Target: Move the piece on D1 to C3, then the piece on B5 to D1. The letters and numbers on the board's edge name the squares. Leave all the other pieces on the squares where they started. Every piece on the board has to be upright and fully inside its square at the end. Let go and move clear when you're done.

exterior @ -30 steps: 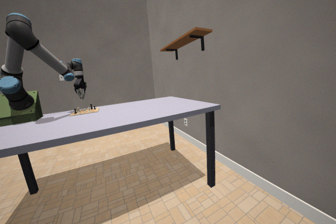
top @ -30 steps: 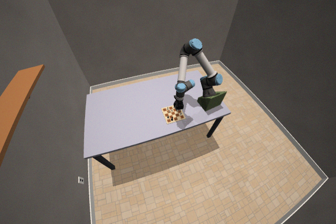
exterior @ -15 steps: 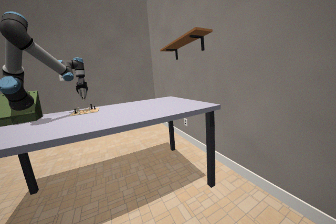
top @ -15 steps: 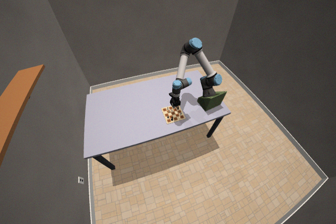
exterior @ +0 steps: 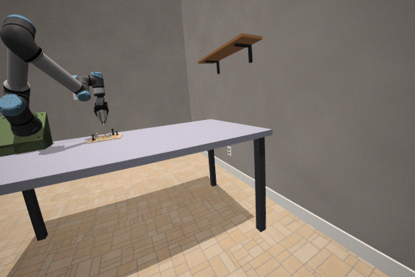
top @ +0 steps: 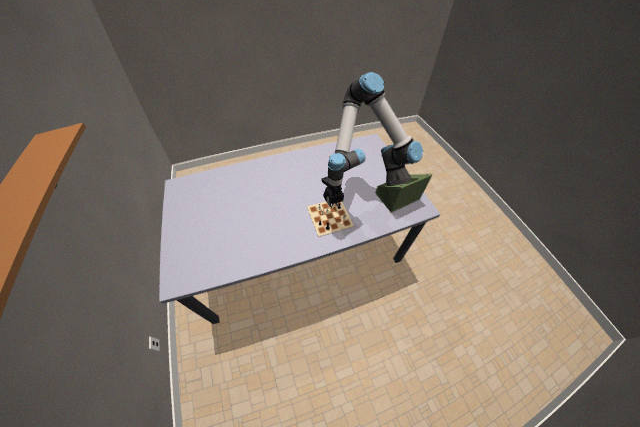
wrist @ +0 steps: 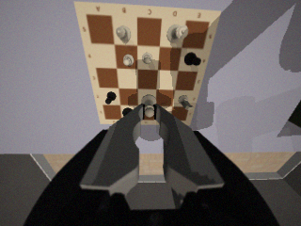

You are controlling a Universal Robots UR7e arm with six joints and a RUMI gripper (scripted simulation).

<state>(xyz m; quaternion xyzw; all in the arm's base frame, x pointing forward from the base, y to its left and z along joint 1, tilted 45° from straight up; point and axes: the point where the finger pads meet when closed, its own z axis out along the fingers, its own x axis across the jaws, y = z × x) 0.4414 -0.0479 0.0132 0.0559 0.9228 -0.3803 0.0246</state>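
My gripper (top: 331,204) (exterior: 103,122) (wrist: 149,104) is shut on a white piece (wrist: 149,100), held raised above the board (exterior: 117,136) (wrist: 136,9). In the wrist view it appears over the C file near rows 1 and 2. D1 (wrist: 166,108) is partly hidden by a jaw; no piece shows on it. C3 (wrist: 148,79) is a bare brown square. A white piece on B5 (wrist: 123,33) stands upright in the top row.
White pieces stand on D5 (wrist: 178,32), B4 (wrist: 128,60), C4 (wrist: 147,58) and E2 (wrist: 184,101). Black pieces stand on E4 (wrist: 192,58), A2 (wrist: 110,97) and B1 (wrist: 126,112), the last partly behind a jaw.
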